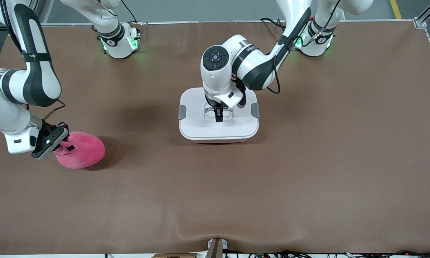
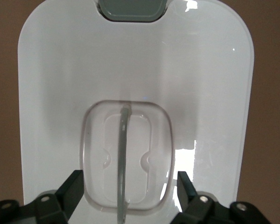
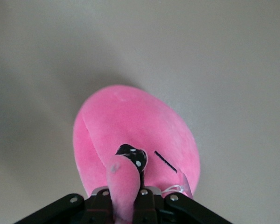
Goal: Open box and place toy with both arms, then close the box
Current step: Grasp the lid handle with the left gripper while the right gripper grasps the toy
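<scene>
The white box (image 1: pixel 218 123) stands mid-table with its lid on and both grey side clips (image 1: pixel 182 111) down. My left gripper (image 1: pixel 218 115) is low over the lid, open, with its fingers on either side of the recessed grey handle (image 2: pixel 122 158) and the handle bar between them. The left wrist view shows the gripper (image 2: pixel 128 191) and one clip (image 2: pixel 132 9). The pink plush toy (image 1: pixel 82 150) lies on the table toward the right arm's end. My right gripper (image 1: pixel 62 145) is shut on a soft pink flap of the toy (image 3: pixel 135 130) beside its dark eye, as the right wrist view (image 3: pixel 126 200) shows.
The brown table mat (image 1: pixel 308 161) spreads around the box. The two arm bases (image 1: pixel 120 43) with green lights stand along the table edge farthest from the front camera. A small mount (image 1: pixel 216 247) sits at the nearest table edge.
</scene>
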You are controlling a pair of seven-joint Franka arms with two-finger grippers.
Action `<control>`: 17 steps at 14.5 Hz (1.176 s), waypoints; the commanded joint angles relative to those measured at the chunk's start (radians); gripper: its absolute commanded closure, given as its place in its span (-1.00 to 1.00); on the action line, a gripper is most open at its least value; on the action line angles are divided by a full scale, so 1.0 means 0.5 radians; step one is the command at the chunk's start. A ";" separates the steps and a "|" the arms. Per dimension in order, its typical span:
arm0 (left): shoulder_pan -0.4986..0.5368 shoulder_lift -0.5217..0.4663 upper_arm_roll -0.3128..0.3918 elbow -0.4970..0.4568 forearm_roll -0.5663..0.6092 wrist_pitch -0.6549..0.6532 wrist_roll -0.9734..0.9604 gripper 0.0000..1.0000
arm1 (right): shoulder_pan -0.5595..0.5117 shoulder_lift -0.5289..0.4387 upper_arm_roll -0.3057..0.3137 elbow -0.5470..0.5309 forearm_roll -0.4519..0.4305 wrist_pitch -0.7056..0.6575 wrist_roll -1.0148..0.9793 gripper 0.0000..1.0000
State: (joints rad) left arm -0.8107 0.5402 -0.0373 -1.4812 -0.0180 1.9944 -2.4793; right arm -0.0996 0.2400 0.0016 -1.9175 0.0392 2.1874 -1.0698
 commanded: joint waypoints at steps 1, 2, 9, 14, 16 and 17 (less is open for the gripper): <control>0.005 -0.001 0.001 0.011 0.024 -0.013 -0.070 -0.49 | 0.009 -0.023 -0.003 0.049 -0.032 -0.031 -0.020 1.00; 0.002 -0.004 0.001 0.011 0.021 -0.016 -0.073 -0.57 | 0.009 -0.020 -0.003 0.055 -0.032 -0.031 -0.020 1.00; -0.035 -0.007 0.001 -0.038 0.036 -0.028 -0.070 -0.07 | 0.012 -0.020 0.000 0.058 -0.032 -0.037 -0.014 1.00; -0.048 -0.019 0.004 -0.072 0.048 -0.034 -0.064 0.95 | 0.015 -0.023 0.000 0.058 -0.032 -0.046 -0.045 1.00; -0.048 -0.034 0.001 -0.072 0.048 -0.037 -0.067 1.00 | 0.015 -0.023 0.000 0.068 -0.032 -0.049 -0.051 1.00; -0.048 -0.037 0.001 -0.069 0.048 -0.037 -0.064 1.00 | 0.015 -0.023 0.000 0.068 -0.032 -0.055 -0.054 1.00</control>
State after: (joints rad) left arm -0.8254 0.5428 -0.0400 -1.5039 -0.0077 1.9866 -2.5067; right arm -0.0956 0.2399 0.0021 -1.8942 0.0378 2.1806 -1.0884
